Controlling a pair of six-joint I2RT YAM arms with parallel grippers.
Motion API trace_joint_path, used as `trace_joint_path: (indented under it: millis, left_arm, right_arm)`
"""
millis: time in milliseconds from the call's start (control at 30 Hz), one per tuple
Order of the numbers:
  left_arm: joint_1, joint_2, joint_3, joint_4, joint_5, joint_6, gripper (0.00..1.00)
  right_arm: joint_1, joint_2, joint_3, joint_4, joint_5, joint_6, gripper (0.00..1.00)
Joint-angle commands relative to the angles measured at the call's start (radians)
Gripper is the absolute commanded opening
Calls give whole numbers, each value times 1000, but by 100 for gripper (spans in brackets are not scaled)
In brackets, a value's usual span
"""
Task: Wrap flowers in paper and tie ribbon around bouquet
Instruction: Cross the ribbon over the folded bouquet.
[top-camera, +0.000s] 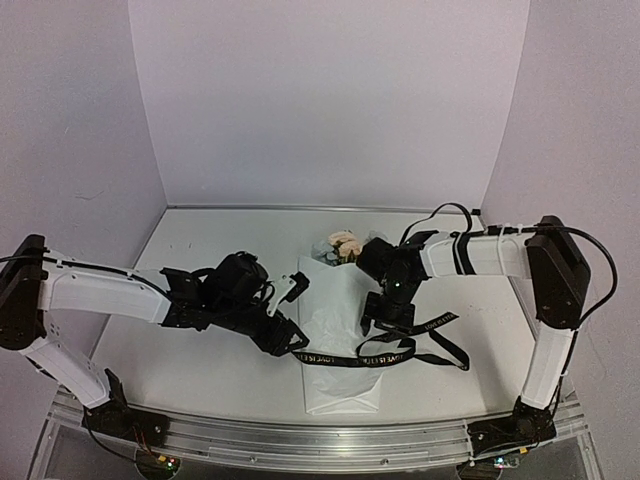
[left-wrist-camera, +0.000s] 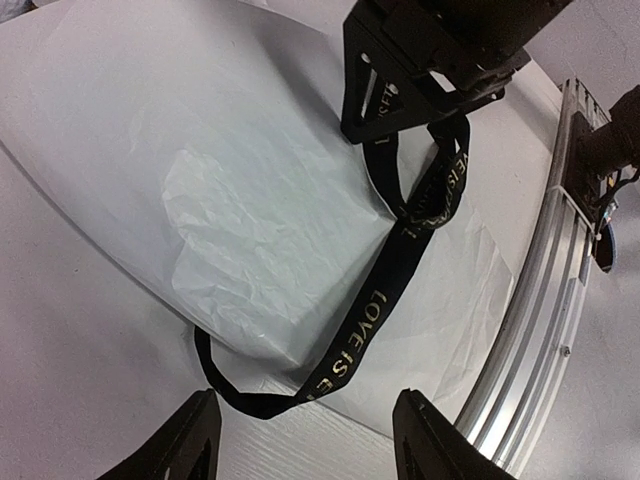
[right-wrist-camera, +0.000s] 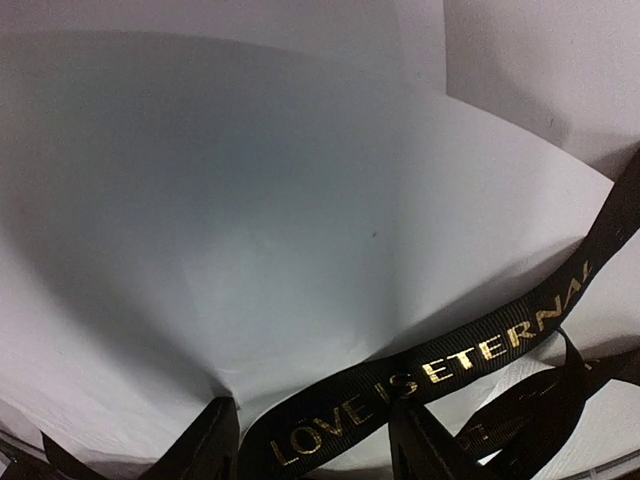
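With the bouquet (top-camera: 335, 300) lying mid-frame on the bench (top-camera: 200, 370), ribbon (left-wrist-camera: 370, 300) draped across it, steady your right hand (right-wrist-camera: 315, 445), parted astride the ribbon, and close your empty, wide-open left hand (left-wrist-camera: 300, 440) squarely on the bottom-left loop.

work surface: flat white table (top-camera: 200, 375). enclosure: plain pale walls (top-camera: 320, 100) stand at its left, rear and right sides. near edge: a grooved aluminium rail (top-camera: 300, 438) runs the full width; a small board (top-camera: 160, 463) with lit indicators sits below each end.
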Motion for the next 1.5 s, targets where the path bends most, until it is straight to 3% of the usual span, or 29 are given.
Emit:
trace_joint_path:
  millis: [0,100,300,400,900,1067,1233,1467]
  left_arm:
    - [-28,27,58,-40,-39,57,61]
    - [-40,57,85,-60,-43,94,63]
    - [-62,148,181,-145,-86,183,64]
    - [-76,185,219,-177,-93,213,62]
    - [-110,281,297,-230,-96,249,44]
    - [-116,310,313,-235,-118,248,29]
    - [-116,317,326,-216,-173,238,4]
    - [-100,273,282,-74,-245,208,0]
  right_arm:
    - [7,14,-9,45,54,54,48]
    - [6,4,-25,47,70,57,39]
    - [5,-14,-33,47,75,28,10]
    - [4,-40,-32,40,83,-7,1]
    - [2,-190,33,-11,83,-303,0]
    - [-3,-201,81,-11,31,-378,0]
    - [-26,-211,128,-18,-29,-424,0]
    - [-94,-222,158,14,-143,-436,0]
